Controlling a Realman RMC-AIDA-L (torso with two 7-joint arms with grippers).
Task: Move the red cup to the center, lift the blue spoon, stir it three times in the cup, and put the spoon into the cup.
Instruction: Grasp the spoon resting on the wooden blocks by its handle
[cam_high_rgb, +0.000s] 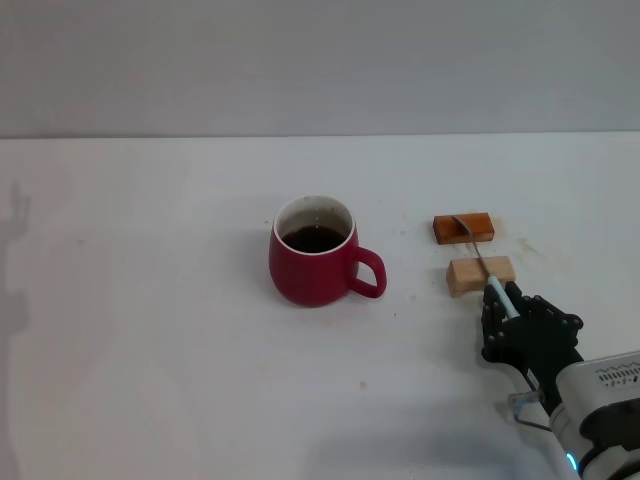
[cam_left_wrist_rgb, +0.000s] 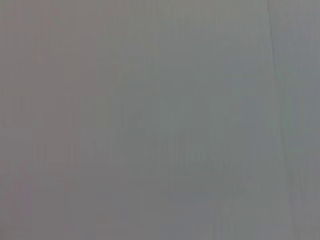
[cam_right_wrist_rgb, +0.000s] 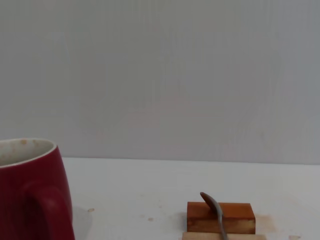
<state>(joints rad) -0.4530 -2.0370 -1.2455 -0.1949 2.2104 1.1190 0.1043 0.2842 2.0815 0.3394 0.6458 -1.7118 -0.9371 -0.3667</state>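
Cup: the red cup (cam_high_rgb: 313, 253) stands upright near the middle of the white counter (cam_high_rgb: 150, 330), handle toward the right edge, dark liquid inside
Spoon: the blue spoon (cam_high_rgb: 483, 267) lies across two blocks toward the right edge; bowl on the orange-brown block (cam_high_rgb: 463, 228), neck over the pale wooden block (cam_high_rgb: 480, 275), pale handle reaching into the gripper
Right gripper (cam_high_rgb: 510, 308): low at the near right of the counter, around the handle's end; whether its jaws are clamped I cannot tell
Left gripper: out of sight
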